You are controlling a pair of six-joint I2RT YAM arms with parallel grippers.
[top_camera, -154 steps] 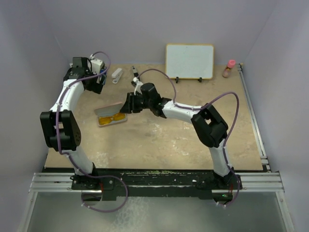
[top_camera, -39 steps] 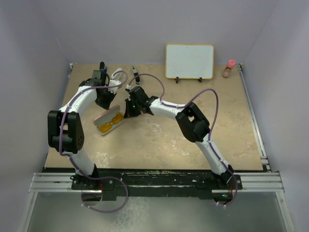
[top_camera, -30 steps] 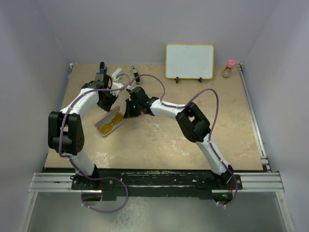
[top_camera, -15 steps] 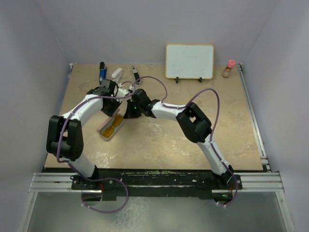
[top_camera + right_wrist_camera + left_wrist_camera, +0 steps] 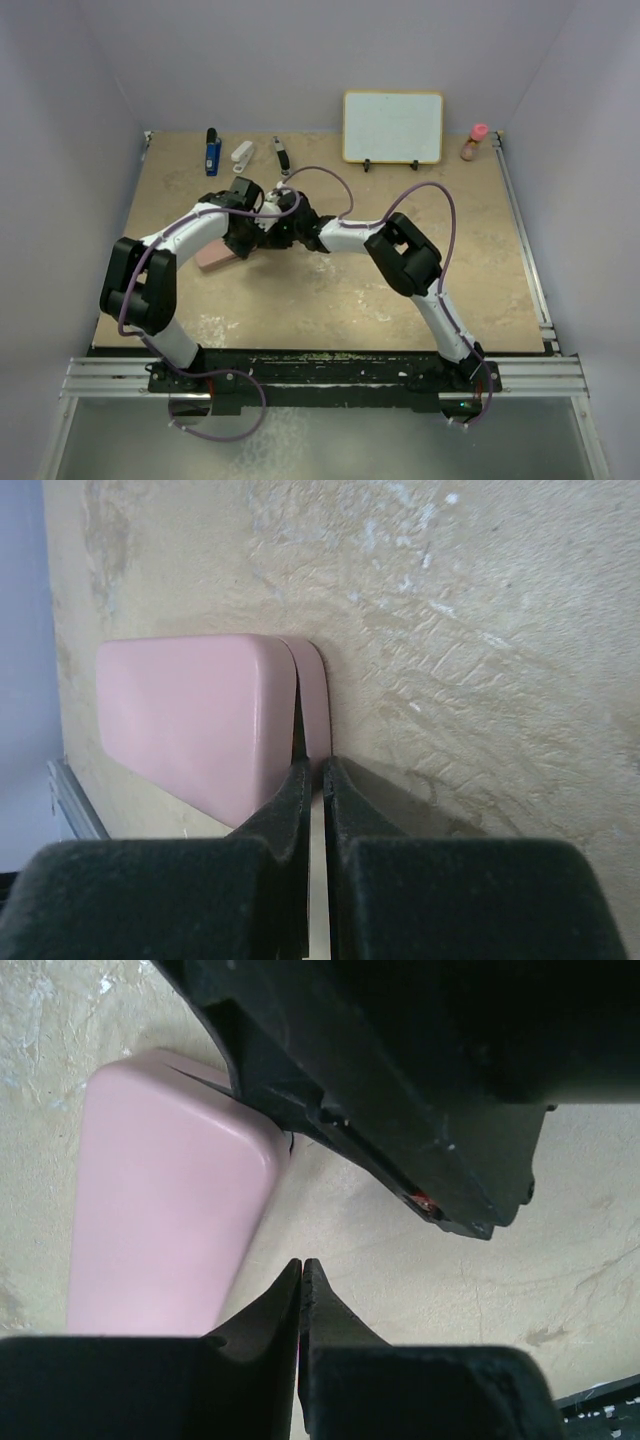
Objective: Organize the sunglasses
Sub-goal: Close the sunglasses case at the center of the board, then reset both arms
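My left arm (image 5: 190, 222) reaches forward and to the right, and my right arm (image 5: 350, 233) folds across to the left. Wrists low, almost meeting. Left gripper (image 5: 301, 1280) fingertips pressed together. Right gripper (image 5: 315, 778) fingertips together too, with a sliver of gap.

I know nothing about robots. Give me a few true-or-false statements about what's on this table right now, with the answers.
1. The case is closed. True.
2. The whiteboard lies flat mid-table. False: it stands propped at the far edge.
3. The left gripper has its fingers together. True.
4. The bottle is at the far left corner. False: it is at the far right corner.
5. The sunglasses lie out on the table. False: none are in view.
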